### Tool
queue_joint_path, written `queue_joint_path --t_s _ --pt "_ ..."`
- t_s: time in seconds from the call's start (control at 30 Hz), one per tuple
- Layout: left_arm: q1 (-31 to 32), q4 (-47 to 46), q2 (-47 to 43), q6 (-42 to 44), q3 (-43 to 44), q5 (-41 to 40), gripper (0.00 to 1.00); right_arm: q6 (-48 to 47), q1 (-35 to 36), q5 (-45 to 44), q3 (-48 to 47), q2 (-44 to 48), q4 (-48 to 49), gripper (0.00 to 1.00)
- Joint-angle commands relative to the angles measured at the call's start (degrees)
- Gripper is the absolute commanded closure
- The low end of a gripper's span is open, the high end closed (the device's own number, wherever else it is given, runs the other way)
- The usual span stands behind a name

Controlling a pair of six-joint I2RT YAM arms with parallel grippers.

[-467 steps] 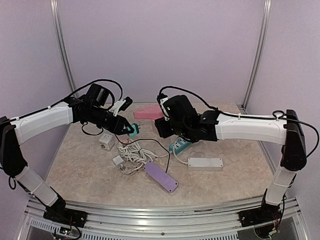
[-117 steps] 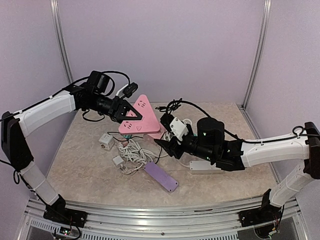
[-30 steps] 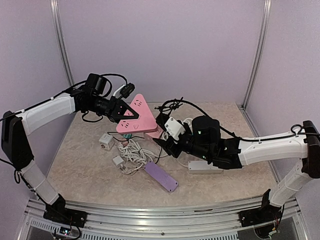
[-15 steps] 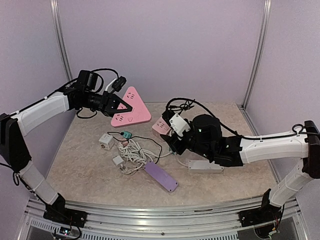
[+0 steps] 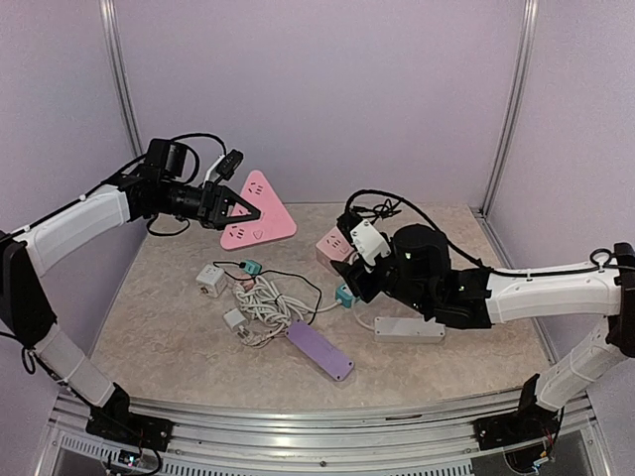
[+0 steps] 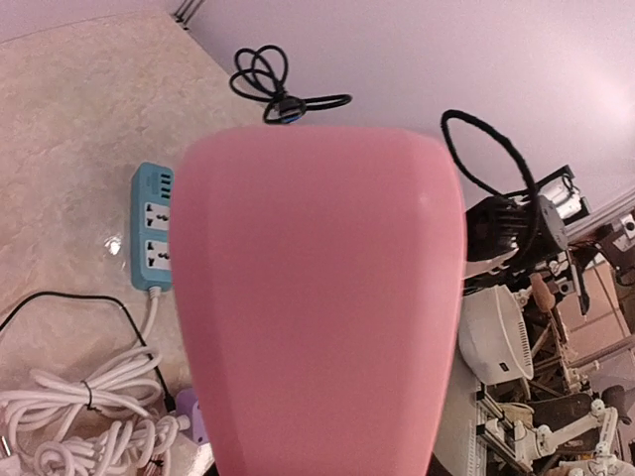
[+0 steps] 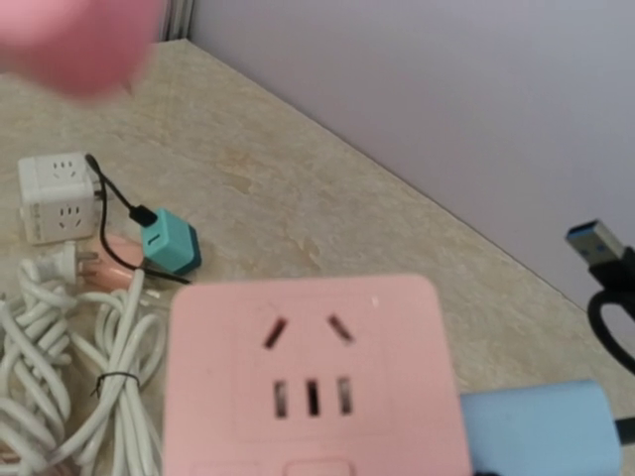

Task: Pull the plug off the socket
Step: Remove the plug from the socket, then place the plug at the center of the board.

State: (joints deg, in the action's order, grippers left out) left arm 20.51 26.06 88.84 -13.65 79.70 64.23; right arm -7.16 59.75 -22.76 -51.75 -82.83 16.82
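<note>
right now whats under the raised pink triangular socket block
Bare beige table, no contact. From the left wrist the pink triangular socket block hides the middle; a blue power strip and white cable show beside.

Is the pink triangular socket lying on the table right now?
No, the left end effector holds the pink triangular socket raised above the table.

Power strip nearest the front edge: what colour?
The power strip is purple, clearest in the top external view.
</note>
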Motion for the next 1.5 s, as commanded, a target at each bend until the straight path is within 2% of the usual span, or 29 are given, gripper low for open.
queue_joint_path --t_s 0.0,0.2,0.4,0.67,0.93,1.07,1.47 --pt "0.9 -1.5 -6.3 -2.5 -6.4 -19.1 1.0 0.6 -0.9 -0.8 0.3 4.3 5.3 1.0" --pt "0.7 -1.8 -14.3 -9.2 -20.4 -42.9 0.97 0.9 -1.3 0.2 2.5 7.7 5.3 1.0" --pt "-1.0 -0.8 -18.2 -13.3 -29.3 -51.7 0.98 1.7 -1.3 1.2 4.8 9.9 5.7 1.0" --pt "-3.1 -0.6 -18.2 -16.7 -34.6 -55.7 1.0 2.4 -1.3 2.3 6.1 12.4 6.2 1.0" --pt "-5.2 -4.9 -16.1 -17.4 -38.5 -51.0 0.97 2.4 -1.4 2.4 6.0 12.1 6.1 1.0" --pt "-6.4 -6.2 -15.0 -17.2 -39.2 -48.7 0.89 2.5 -1.4 2.4 5.8 12.0 6.0 1.0" --pt "-8.3 -6.5 -15.1 -17.5 -40.6 -48.3 0.54 2.6 -1.3 2.5 5.9 12.3 5.6 1.0"
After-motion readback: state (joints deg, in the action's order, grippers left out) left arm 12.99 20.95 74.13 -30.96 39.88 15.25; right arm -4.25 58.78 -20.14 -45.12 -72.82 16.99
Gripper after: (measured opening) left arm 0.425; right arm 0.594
